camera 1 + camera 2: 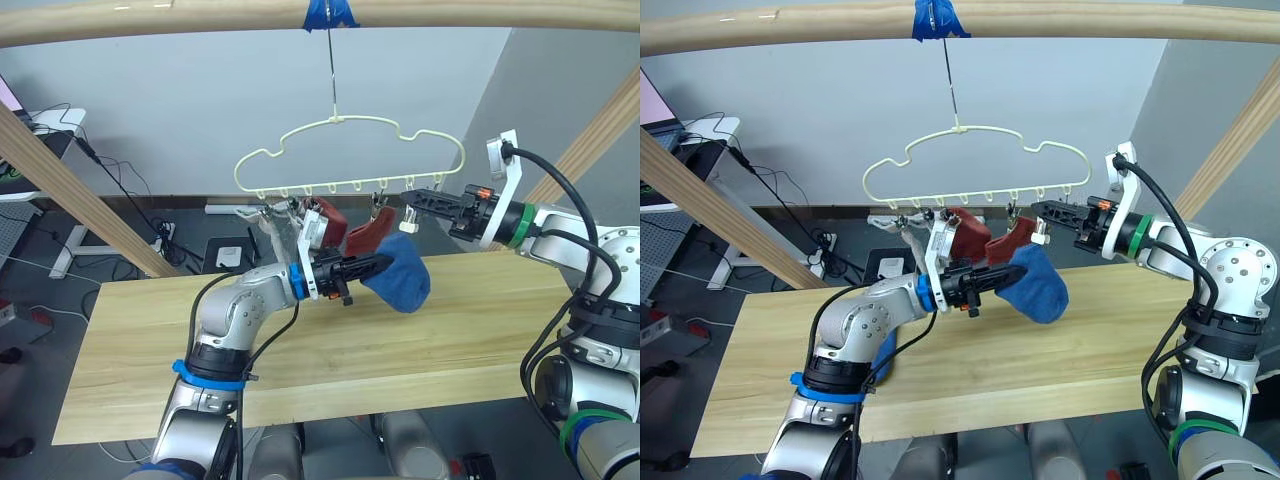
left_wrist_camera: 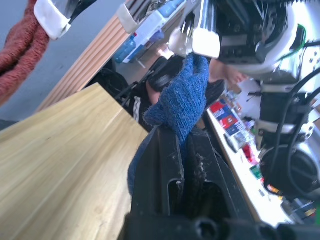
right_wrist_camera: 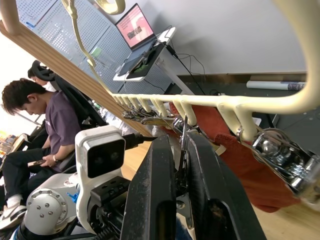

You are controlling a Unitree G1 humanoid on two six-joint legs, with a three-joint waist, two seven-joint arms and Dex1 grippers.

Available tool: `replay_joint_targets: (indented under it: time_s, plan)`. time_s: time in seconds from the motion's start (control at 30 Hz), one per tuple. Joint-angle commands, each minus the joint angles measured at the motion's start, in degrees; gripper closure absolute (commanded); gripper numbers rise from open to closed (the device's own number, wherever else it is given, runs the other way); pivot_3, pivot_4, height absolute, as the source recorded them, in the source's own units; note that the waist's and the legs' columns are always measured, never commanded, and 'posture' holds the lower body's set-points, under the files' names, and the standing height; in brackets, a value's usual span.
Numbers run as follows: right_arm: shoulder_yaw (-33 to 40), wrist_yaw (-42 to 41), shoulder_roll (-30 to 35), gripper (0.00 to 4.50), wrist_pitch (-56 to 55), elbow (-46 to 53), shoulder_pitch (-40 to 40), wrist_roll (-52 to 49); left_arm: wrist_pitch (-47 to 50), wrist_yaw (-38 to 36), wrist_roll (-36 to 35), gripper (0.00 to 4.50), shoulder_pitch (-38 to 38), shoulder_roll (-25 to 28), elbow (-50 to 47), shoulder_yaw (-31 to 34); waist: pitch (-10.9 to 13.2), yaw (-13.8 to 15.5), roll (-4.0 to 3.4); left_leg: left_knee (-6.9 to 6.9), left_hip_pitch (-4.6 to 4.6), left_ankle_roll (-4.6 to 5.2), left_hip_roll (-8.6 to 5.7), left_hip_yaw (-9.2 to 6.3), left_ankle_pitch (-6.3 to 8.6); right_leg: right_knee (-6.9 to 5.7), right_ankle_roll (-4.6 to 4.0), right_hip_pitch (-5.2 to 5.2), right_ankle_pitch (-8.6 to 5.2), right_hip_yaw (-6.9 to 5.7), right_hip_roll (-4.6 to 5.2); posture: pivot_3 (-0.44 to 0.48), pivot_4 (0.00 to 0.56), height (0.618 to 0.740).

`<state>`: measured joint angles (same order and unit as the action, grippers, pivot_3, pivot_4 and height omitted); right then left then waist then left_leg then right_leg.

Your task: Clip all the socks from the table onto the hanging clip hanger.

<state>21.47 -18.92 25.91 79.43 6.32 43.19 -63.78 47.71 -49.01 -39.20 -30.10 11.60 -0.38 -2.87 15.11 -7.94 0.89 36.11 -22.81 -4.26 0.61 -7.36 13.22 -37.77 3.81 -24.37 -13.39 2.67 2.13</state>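
blue sock [image 1: 402, 282]: hanging clenched in the left gripper [image 1: 380, 266], cuff end rising just ahead of the fingertips toward the open clip, toe end drooping below over the table [image 1: 330, 370]
long axis: running up and away from the left jaws, tip touching or nearly touching the clip
clip [image 1: 408, 214]: being pinched by the right gripper [image 1: 412, 197], jaws clamped on its levers under the clip hanger [image 1: 350, 160]
nearer arm: left carrying the sock, right sitting at the clip
look: knitted, soft, slightly crumpled
rust-red socks [image 1: 352, 232]: hanging already clipped, just beyond the left fingertips
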Motion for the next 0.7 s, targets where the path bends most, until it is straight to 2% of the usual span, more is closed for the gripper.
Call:
replay_joint_targets:
  time_s: [0.03, 0.7]
  plan:
    - [1.3, 0.0, 0.4, 4.46, -0.1, 3.0, -0.7, -3.0, 0.4, -0.3, -1.8, 4.47, -1.4, 0.0, -1.1, 1.1, 0.0, 0.0, 0.00, 0.00, 0.00, 0.00, 0.00, 0.00, 0.00, 0.00, 0.00, 0.00, 0.00, 0.00, 0.00, -0.202, 0.223, 0.740]
    - [-0.2, 2.2, 0.4, 4.46, -1.2, 3.1, -1.5, -5.7, -0.2, -0.4, -2.1, 4.47, -2.2, -0.9, -1.1, 1.0, 0.0, 0.0, 0.00, 0.00, -0.01, 0.00, 0.00, 0.03, 0.00, 0.05, 0.01, 0.00, 0.00, 0.02, 0.00, -0.201, 0.231, 0.740]
